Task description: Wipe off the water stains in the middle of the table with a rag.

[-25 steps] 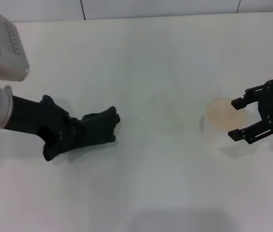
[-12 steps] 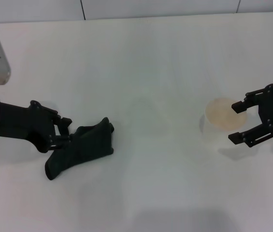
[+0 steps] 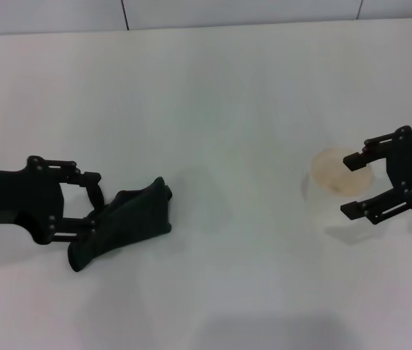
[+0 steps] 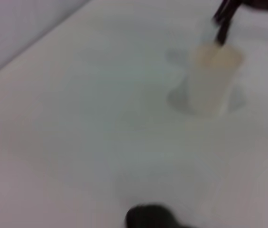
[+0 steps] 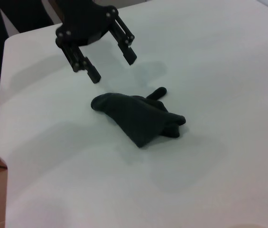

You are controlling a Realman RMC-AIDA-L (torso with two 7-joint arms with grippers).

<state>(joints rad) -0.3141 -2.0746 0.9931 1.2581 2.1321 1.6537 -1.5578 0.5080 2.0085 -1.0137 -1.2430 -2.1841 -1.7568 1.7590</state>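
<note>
Lying free, the rag [image 3: 122,224] sits beside the spread left hand [image 3: 91,202].

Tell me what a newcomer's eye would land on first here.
First, the dark rag lying crumpled on the white table toward the robot's left, with the left pincer open and lifted clear just beside it. Then the pale cup with orange residue on the right, where the right pincer hangs open over it.
</note>
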